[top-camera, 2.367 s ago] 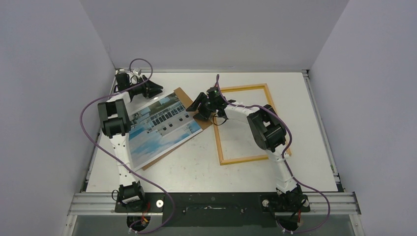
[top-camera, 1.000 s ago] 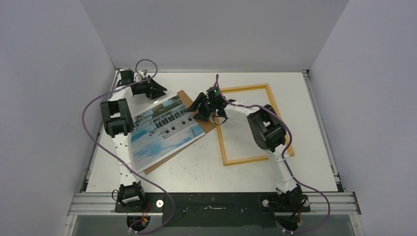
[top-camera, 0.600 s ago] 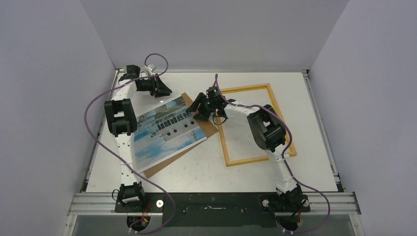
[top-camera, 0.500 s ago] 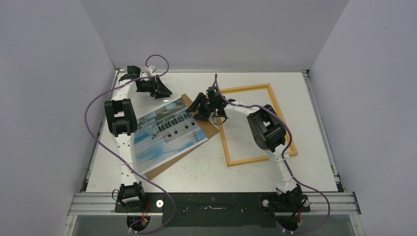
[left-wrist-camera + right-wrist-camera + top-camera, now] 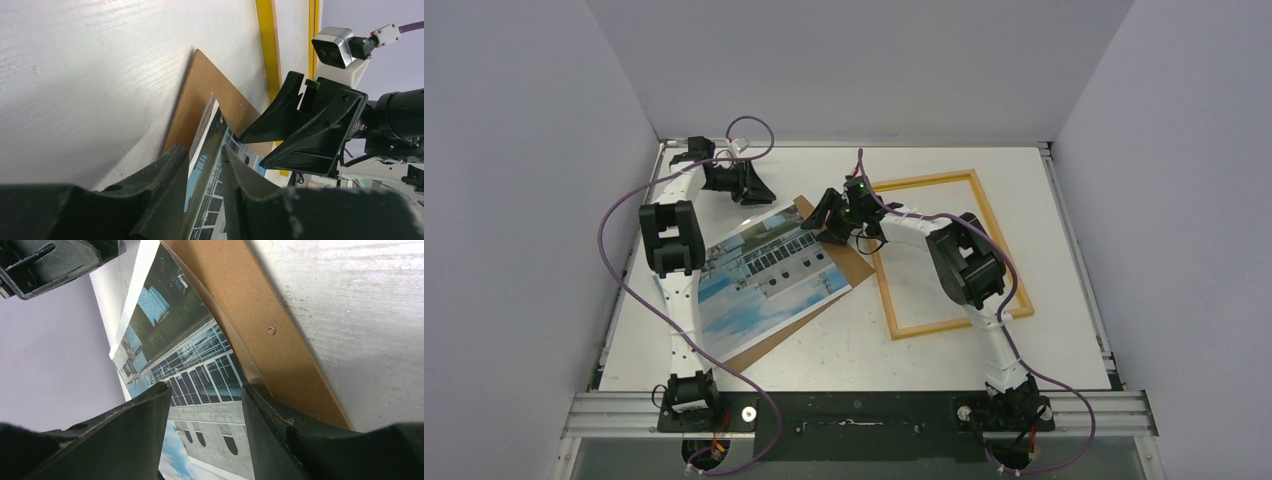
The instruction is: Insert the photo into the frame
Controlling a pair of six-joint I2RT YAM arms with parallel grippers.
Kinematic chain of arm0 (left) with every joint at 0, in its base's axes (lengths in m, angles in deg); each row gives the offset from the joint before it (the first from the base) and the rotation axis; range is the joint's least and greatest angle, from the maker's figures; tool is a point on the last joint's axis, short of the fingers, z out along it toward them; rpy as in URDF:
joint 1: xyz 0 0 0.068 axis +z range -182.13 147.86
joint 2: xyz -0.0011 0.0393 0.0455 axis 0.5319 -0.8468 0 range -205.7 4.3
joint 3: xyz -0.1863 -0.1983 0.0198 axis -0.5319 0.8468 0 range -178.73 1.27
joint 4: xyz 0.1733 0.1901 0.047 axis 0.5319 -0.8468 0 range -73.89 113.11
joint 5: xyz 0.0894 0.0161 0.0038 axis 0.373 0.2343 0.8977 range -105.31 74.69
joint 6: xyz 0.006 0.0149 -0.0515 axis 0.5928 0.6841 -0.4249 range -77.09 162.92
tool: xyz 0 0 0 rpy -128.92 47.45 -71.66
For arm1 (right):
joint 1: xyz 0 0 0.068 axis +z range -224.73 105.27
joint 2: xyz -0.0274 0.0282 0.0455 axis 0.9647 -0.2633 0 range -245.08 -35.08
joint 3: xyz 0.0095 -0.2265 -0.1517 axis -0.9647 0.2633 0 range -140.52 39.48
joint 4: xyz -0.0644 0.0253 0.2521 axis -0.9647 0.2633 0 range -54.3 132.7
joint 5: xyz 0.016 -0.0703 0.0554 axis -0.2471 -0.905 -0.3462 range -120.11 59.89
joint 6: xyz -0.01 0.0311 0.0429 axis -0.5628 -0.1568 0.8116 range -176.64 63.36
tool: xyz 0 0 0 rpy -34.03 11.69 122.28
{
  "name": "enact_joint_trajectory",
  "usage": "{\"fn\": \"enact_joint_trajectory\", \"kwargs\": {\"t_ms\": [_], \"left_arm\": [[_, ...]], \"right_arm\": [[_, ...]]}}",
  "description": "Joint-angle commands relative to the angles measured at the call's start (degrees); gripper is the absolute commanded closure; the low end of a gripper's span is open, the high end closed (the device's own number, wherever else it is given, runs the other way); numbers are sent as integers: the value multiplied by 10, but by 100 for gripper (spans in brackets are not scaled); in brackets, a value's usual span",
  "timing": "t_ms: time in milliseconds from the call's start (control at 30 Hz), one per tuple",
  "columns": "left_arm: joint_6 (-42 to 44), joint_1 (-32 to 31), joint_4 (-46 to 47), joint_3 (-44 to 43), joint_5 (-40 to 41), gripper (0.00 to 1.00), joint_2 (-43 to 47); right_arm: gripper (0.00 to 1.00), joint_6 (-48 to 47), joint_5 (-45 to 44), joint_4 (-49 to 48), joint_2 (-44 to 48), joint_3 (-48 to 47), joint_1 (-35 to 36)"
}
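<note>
The photo [image 5: 764, 278], a building under blue sky, lies tilted on a brown backing board [image 5: 852, 265] left of centre. My left gripper [image 5: 757, 193] is at the photo's far corner. In the left wrist view its jaws [image 5: 202, 150] are closing on the photo's [image 5: 218, 131] raised edge. My right gripper [image 5: 824, 220] is open over the photo's right far edge, one finger on each side of the building's windows [image 5: 200, 360]. The frame [image 5: 964, 322] lies flat to the right, its wood-coloured side up and nothing inside it. A yellow rail [image 5: 267, 40] shows past the board [image 5: 210, 90].
The right forearm and elbow [image 5: 964, 260] lie over the frame's opening. A thin clear sheet edge [image 5: 235, 347] curves over the board [image 5: 270, 305] beside the photo. Walls close in on the left, back and right. The arm bases stand on the near rail [image 5: 854, 410].
My left gripper has moved right along the back, and the photo has swung right with it, together with the board. The frame's near end has slid right. The right gripper has barely moved.
</note>
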Motion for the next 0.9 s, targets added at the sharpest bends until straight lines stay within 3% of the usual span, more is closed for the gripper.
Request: {"fn": "enact_joint_trajectory", "kwargs": {"t_ms": [0, 300, 867], "left_arm": [[8, -22, -46, -5, -34, 75, -17], [19, -23, -51, -3, -25, 100, -22], [31, -24, -51, 6, -29, 100, -7]], "right_arm": [[44, -58, -51, 73, -20, 16, 5], [44, -87, -51, 80, -21, -24, 5], [43, -133, -55, 64, -82, -171, -26]]}}
